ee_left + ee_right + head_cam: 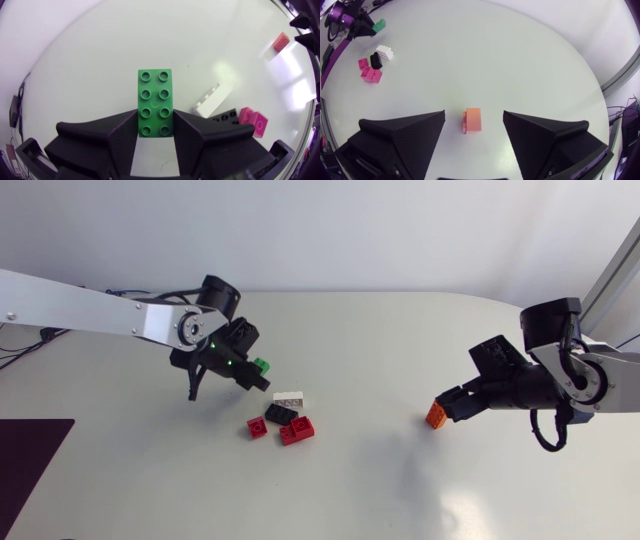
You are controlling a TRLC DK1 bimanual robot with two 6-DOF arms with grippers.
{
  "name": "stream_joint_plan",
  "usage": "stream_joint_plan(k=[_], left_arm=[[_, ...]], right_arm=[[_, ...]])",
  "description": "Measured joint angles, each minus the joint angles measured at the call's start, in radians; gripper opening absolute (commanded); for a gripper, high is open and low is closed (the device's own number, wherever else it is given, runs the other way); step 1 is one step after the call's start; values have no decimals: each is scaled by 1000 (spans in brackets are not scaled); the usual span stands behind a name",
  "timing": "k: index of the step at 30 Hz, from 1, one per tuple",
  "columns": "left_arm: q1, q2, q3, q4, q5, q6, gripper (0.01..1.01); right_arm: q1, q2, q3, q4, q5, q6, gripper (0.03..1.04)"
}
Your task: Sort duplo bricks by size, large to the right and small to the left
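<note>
Table point(380, 490): L gripper point(155, 121) clamps green brick point(155, 95); R gripper point(473, 116) straddles orange brick point(473, 121).

Green brick point(261, 365) in left fingers point(248, 375), orange brick point(436, 416) at right fingers point(462, 414)

Head view: fixed overhead, looking down on table point(380, 490), left arm point(90, 310), right arm point(600, 375). Wrist views: near tabletop, facing each other across it; all share brick cluster point(282, 420).

Green brick point(155, 102) clamped — orange brick point(473, 120) alone.
</note>
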State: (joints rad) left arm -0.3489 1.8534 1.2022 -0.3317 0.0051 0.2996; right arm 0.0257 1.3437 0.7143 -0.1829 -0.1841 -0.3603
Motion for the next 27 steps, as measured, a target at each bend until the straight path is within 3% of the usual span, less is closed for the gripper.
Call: stream_joint_plan(k=[5, 10, 16, 27], left_arm=[[-134, -57, 52, -13, 94, 26, 270], [-256, 42, 211, -105, 197, 30, 274], [-310, 229, 435, -235, 284, 53, 275], [-398, 432, 660, -357, 307, 75, 279]], right_arm=[[-1, -19, -19, 0, -12, 0, 866], [-7, -56, -36, -1, -23, 0, 866], [-46, -112, -40, -7, -35, -1, 869], [-98, -135, -73, -16, -72, -27, 884]])
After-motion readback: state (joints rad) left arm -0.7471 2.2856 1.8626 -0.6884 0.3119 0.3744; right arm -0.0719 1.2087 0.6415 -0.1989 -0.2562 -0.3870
